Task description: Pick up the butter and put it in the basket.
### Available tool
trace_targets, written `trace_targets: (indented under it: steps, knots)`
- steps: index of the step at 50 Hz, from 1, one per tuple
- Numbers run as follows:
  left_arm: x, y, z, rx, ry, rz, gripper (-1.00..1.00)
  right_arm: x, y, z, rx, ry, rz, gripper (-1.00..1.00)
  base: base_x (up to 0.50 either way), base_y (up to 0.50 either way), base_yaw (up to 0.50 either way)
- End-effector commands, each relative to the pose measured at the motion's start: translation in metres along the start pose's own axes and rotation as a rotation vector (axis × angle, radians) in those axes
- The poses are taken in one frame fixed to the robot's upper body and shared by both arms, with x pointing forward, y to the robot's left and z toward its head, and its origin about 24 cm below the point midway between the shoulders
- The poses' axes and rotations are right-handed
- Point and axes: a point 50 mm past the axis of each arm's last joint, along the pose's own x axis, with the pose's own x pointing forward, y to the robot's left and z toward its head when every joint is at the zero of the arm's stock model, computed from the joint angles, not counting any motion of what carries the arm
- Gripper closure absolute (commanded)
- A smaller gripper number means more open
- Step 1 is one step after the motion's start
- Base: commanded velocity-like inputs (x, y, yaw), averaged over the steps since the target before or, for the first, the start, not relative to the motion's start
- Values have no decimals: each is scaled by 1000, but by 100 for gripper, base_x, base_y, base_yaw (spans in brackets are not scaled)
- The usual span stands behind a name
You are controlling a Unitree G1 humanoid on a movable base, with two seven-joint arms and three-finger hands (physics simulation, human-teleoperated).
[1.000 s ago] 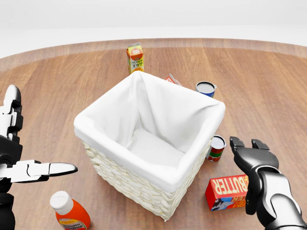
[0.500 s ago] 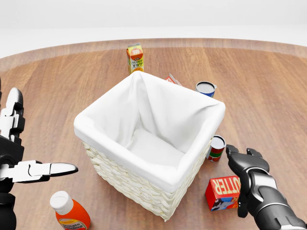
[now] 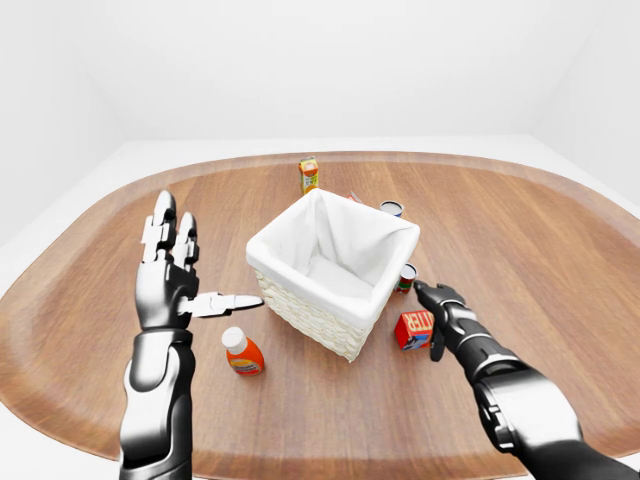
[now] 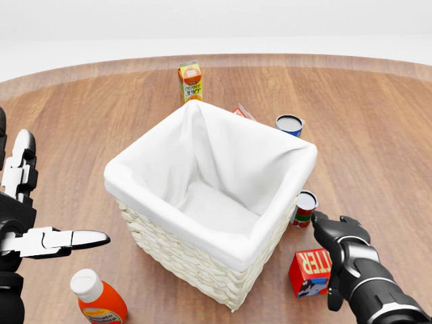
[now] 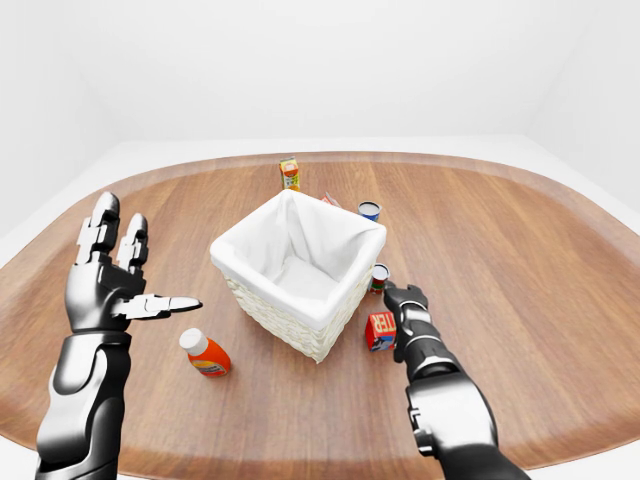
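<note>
— What is different from one second ago?

— In the head view the right hand (image 4: 335, 251) is now lower and more to the left, and it covers the right end of the butter (image 4: 312, 271). The left hand (image 4: 27, 223) is a little lower at the left edge. The camera is not moved.

— Please describe from the biggest thing.

— The round wooden table (image 3: 560, 250) fills the views. In the centre stands the basket (image 4: 206, 196) with white cloth inside. The left hand is spread open, fingers up, and holds nothing.

— And the right hand?

— Its fingers stand around the butter box, but I cannot tell if they really grip it.

— Where is the butter?

— On the table at lower right of the head view, just beside the basket. A ketchup bottle (image 4: 98, 297) lies lower left, a juice carton (image 4: 190, 81) at the top, and a small can (image 4: 305, 208) is above the butter.
</note>
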Motion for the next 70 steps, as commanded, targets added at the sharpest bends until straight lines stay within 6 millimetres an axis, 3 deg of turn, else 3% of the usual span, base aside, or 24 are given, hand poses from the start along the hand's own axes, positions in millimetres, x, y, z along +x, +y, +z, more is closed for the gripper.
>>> trace_targets:
  steps: [1,5,6,7,39,55,62,70]
  knots:
    - [0,2,-2,-2,7,4,-100,0,2,4,20,-4,19,-100,0,0,0]
    - [0,2,-1,-3,5,5,-100,0,4,5,18,-6,26,-94,0,0,0]
    - [0,2,-1,-3,6,5,-100,0,5,6,19,-7,28,73,0,0,0]
    - [0,2,-1,-3,6,5,-100,0,6,6,15,-7,31,100,0,0,0]
    - [-1,3,-1,-1,7,9,-100,0,3,5,35,-8,19,100,0,0,0]
    - [-1,4,-1,-2,8,10,-100,-2,-20,-10,22,-6,-42,100,0,0,0]
    - [-2,3,-1,-2,6,9,-100,-10,-27,-12,-31,-37,-57,100,0,0,0]
    - [-2,3,2,-3,-6,8,-100,-34,-38,-17,-115,-38,-66,100,0,0,0]
